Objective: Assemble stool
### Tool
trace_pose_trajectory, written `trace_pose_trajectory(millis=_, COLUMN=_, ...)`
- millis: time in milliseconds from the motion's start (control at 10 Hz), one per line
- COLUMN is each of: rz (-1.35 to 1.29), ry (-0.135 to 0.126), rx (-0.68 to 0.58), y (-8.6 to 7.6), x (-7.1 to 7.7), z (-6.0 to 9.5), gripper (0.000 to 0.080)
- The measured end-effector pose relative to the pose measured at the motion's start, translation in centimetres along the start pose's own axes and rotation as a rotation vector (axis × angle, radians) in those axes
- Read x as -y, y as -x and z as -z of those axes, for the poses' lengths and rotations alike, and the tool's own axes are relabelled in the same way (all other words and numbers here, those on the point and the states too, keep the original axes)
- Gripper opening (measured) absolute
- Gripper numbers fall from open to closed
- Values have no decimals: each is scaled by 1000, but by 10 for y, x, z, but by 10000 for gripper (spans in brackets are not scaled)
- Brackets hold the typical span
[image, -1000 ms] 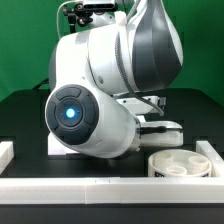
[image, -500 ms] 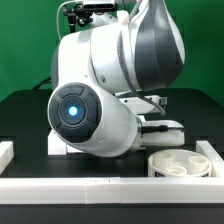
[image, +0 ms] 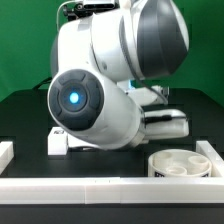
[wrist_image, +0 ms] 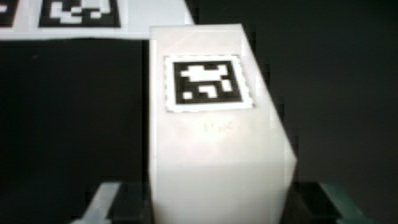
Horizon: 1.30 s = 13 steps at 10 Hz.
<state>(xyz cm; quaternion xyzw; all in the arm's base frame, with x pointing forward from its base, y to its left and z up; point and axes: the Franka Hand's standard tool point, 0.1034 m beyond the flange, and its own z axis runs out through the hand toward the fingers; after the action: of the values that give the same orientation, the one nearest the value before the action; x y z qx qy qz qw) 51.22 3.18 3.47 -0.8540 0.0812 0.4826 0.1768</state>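
Right, starting at the exterior view's left: a small white block (image: pixel 57 143) pokes out beside the arm, too hidden to name. The bulky white robot arm (image: pixel 110 90) fills the middle. At the exterior view's right, the white round thick disc seat (image: pixel 180 163) lies on the black table (image: pixel 30 115), just inside the long white border rail (image: pixel 100 186).

On the wrist view, the short white blocky leg (wrist_image: pixel 214 130) lies tag-up. Its long axis runs straight out from the two-finger gripper (wrist_image: pixel 217 205) towards the marker board (wrist_image: pixel 71 12). The near end sits between the dark fingers (wrist_image: pixel 111 200), which are set narrow around it. They actually pinch it. The leg looks centred, so I judge a square squeeze across its width is the key.
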Motion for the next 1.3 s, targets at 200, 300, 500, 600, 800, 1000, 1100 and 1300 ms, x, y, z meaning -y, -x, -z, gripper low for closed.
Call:
trace_pose_trajectory(millis=200, rz=14, ry=5, rx=6, y=16, x=15, z=28, gripper=340)
trace_pose_trajectory(millis=300, rz=9, ry=7, rx=-15, y=17, x=20, z=37, gripper=340)
trace_pose_trajectory(millis=500, rz=20, ry=5, rx=-30, y=11, x=19, z=34, gripper=340)
trace_pose_trajectory(millis=600, rz=23, ry=5, rx=-70, y=6, x=20, z=39, gripper=340)
trace_pose_trajectory(millis=800, rz=33, ry=2, rx=-144, y=-6, x=21, z=43, gripper=340)
trace_pose_trajectory(millis=1000, rz=55, ry=9, rx=-281, y=0, x=31, z=70, gripper=340)
trace_pose_trajectory(millis=1100, rz=58, ry=10, rx=-330, y=7, x=35, z=81, gripper=340)
trace_pose_trajectory(millis=1300, rz=62, ry=12, rx=-434, y=6, x=41, z=98, gripper=340)
